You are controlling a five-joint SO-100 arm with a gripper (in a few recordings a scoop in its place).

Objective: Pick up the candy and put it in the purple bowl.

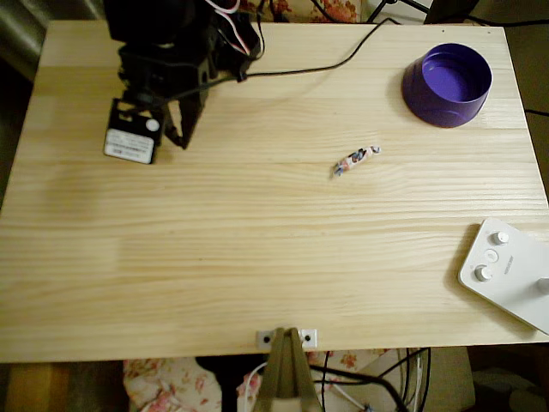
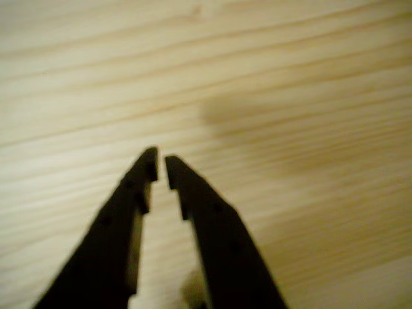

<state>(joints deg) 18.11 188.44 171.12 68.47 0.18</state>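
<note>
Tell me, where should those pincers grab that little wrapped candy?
Probably across the candy's fatter middle, coming straight down from above. It lies flat on the table, slanting, with thin twisted ends, so the gripper should turn to close across its narrow width.

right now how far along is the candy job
Nothing is done yet: the candy lies on the table, apart from the bowl. The gripper is far left of it in the overhead view, fingers nearly closed on nothing. Left: reach, grasp, carry, drop in.
</note>
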